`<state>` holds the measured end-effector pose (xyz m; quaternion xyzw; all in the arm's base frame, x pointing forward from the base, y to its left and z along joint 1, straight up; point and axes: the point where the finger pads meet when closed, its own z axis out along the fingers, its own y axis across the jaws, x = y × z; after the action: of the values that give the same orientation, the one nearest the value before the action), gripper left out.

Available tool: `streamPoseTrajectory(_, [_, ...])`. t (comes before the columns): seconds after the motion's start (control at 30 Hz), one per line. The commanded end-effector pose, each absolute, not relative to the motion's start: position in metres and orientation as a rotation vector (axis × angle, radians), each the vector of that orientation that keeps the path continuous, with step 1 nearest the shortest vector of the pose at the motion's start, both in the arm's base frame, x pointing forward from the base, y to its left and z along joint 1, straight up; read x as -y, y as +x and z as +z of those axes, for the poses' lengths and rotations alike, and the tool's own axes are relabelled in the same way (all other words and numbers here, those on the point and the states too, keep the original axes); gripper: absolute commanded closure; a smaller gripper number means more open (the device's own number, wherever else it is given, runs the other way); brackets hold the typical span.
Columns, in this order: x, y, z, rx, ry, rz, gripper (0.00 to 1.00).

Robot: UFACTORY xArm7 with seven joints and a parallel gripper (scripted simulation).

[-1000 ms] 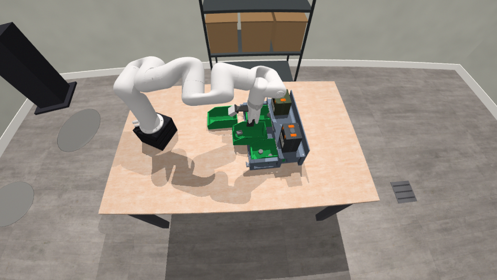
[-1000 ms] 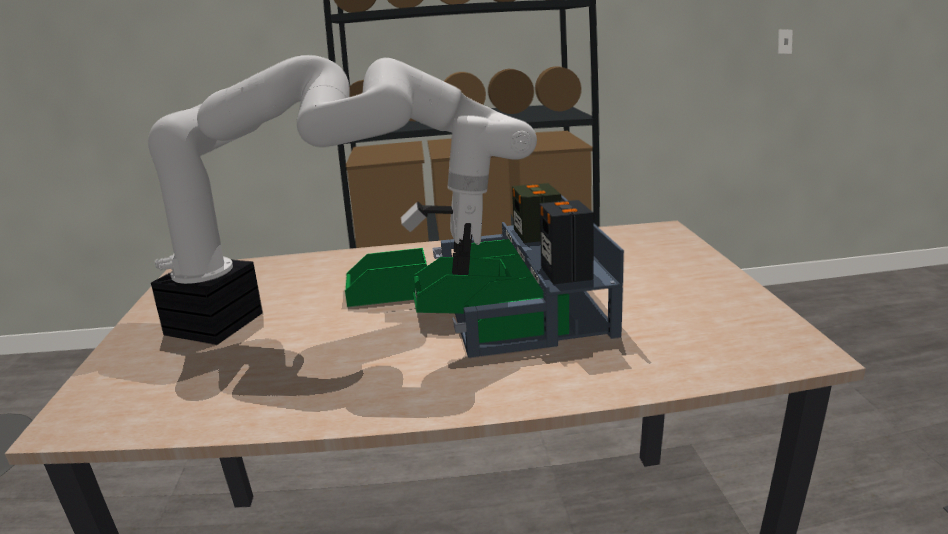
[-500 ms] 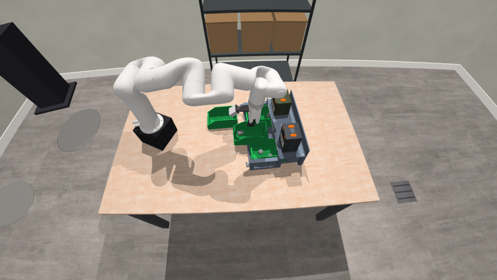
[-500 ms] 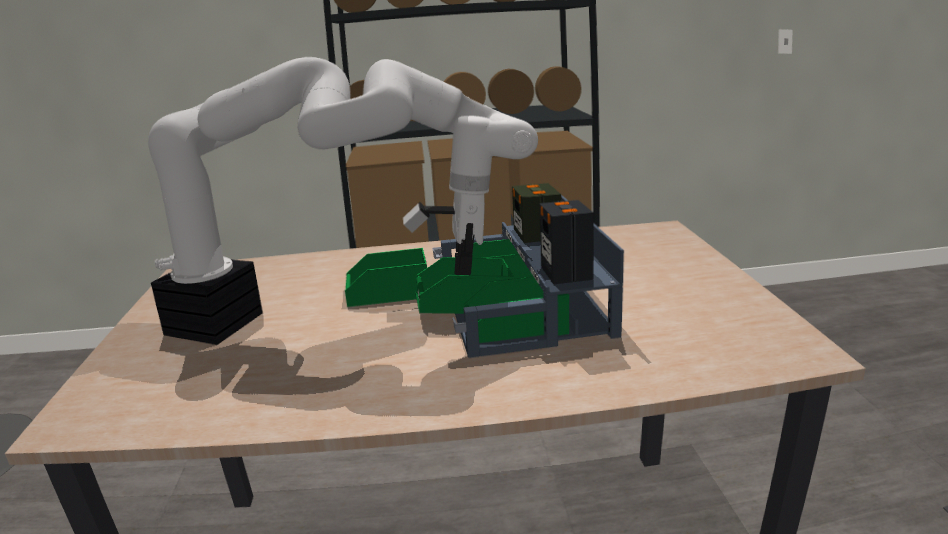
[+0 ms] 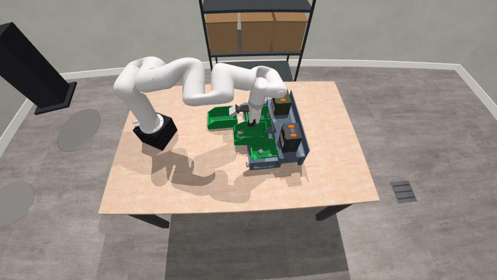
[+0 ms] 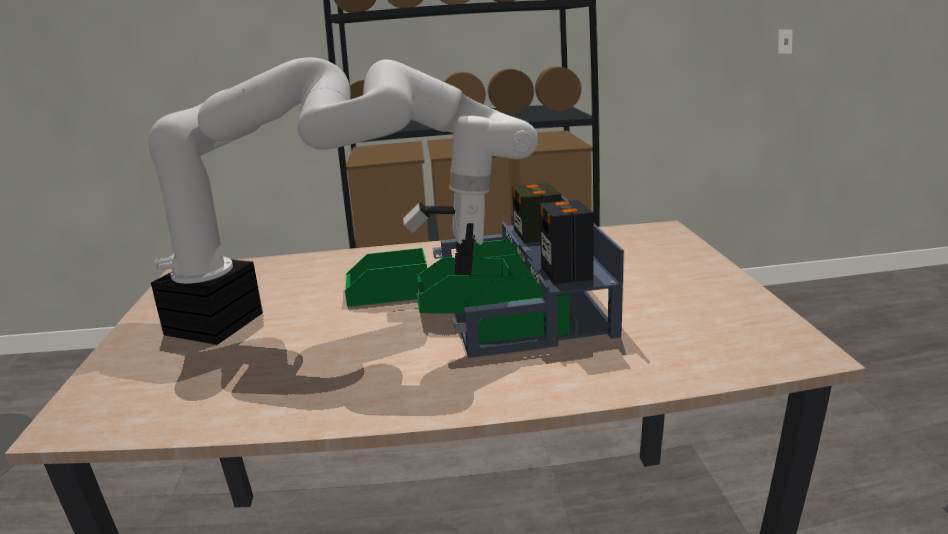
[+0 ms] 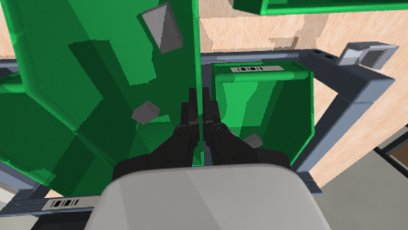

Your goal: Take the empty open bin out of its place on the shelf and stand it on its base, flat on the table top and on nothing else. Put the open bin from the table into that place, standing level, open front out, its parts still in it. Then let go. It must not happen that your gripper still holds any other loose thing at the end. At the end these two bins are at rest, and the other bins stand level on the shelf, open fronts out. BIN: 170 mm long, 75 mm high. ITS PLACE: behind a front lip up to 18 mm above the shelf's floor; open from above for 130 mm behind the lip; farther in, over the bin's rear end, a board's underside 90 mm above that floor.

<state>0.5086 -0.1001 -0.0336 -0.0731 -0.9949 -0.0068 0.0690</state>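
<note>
My gripper (image 5: 250, 122) (image 6: 464, 265) (image 7: 199, 99) is shut on the thin side wall of a green open bin (image 5: 247, 135) (image 6: 451, 288) (image 7: 86, 86). Grey parts (image 7: 162, 26) lie in this bin. It hangs at the middle place of the grey shelf (image 5: 303, 139) (image 6: 507, 311) (image 7: 346, 108), its open front sticking out over the table and its rear over the shelf's front. An empty green bin (image 5: 222, 118) (image 6: 384, 278) (image 7: 324, 6) stands on the table top, left of the shelf.
Two more green bins stand on the shelf beside the held one, the near one (image 5: 262, 150) and the far one (image 7: 264, 104). Two black boxes (image 5: 291, 137) (image 6: 563, 238) with orange marks stand on the shelf's upper board. The arm's black base (image 5: 155, 132) is at the table's left.
</note>
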Motion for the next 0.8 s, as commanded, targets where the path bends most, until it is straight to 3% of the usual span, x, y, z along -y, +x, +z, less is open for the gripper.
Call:
streamPoseTrajectory(0.0, [0.1004,0.5099,-0.0316,2.999,-0.221,-0.02,1.0])
streamPoseTrajectory(0.77, [0.1011,0.514,-0.032,3.005,-0.222,-0.019,1.0])
